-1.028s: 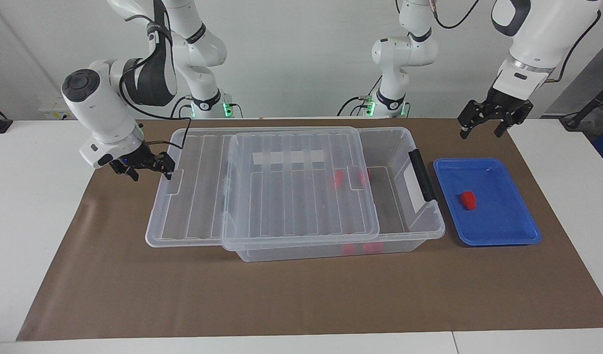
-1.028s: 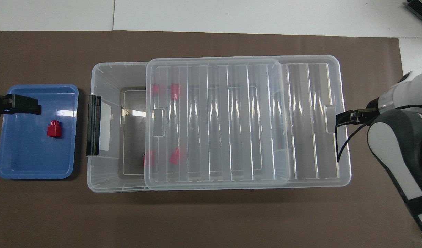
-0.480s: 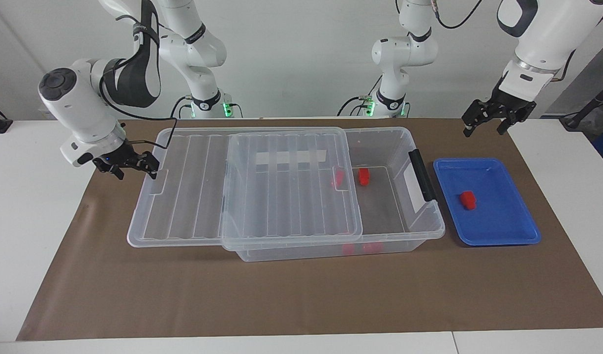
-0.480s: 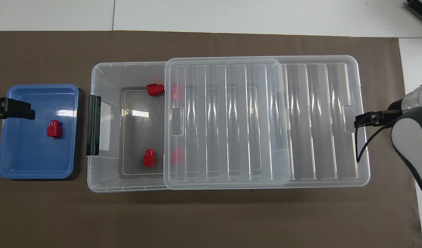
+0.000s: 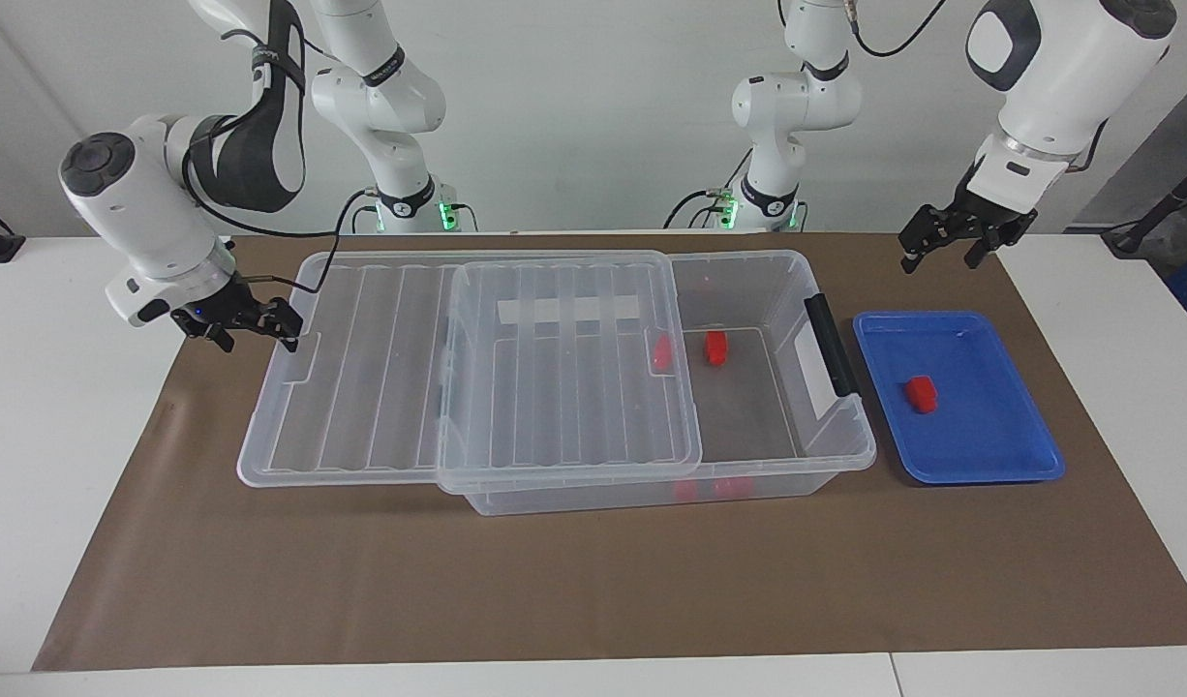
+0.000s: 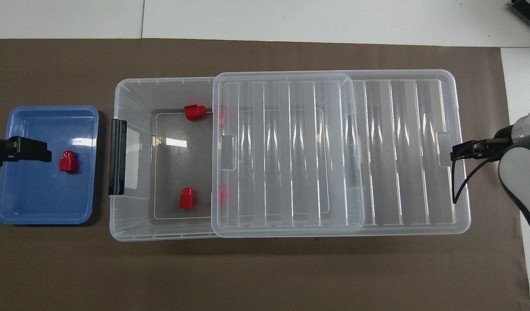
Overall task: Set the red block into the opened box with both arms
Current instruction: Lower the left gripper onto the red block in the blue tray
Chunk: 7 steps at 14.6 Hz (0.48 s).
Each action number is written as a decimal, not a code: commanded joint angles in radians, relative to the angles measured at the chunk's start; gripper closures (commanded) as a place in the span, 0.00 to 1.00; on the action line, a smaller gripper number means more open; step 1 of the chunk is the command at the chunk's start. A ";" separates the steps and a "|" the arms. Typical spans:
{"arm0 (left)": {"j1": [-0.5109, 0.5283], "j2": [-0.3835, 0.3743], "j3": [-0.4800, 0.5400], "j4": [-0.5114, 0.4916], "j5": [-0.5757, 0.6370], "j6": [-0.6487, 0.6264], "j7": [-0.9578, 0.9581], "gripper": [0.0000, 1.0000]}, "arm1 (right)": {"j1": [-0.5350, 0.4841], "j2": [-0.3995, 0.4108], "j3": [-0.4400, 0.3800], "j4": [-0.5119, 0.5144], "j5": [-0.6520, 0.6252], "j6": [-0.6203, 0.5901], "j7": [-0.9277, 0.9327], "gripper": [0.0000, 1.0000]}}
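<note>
One red block (image 5: 922,394) lies in the blue tray (image 5: 1000,465), beside the box (image 5: 826,455) at my left arm's end. My left claw (image 5: 947,239) hangs spread and empty above the tray's edge nearer me. My right claw (image 5: 255,324), released, sits at the slid-back lid's (image 5: 361,387) tab.

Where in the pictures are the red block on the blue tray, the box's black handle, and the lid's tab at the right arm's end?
red block (image 6: 68,161): overhead view, its top face.
black handle (image 5: 832,344): facing view, middle of the bar.
lid's tab (image 6: 443,149): overhead view, the tab's flat middle.
</note>
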 commanded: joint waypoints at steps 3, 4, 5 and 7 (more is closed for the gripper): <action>0.075 -0.032 0.000 -0.084 0.020 0.110 0.194 0.00 | -0.018 -0.023 0.001 -0.017 0.003 -0.005 -0.032 0.00; 0.093 -0.025 0.001 -0.101 0.020 0.133 0.260 0.00 | -0.018 -0.025 0.001 -0.009 0.003 -0.003 -0.027 0.00; 0.096 -0.020 0.001 -0.114 0.020 0.162 0.273 0.00 | -0.017 -0.025 0.001 0.002 0.002 -0.005 -0.021 0.00; 0.111 0.008 0.001 -0.150 0.020 0.226 0.281 0.00 | -0.005 -0.043 0.007 0.006 0.001 -0.006 -0.013 0.00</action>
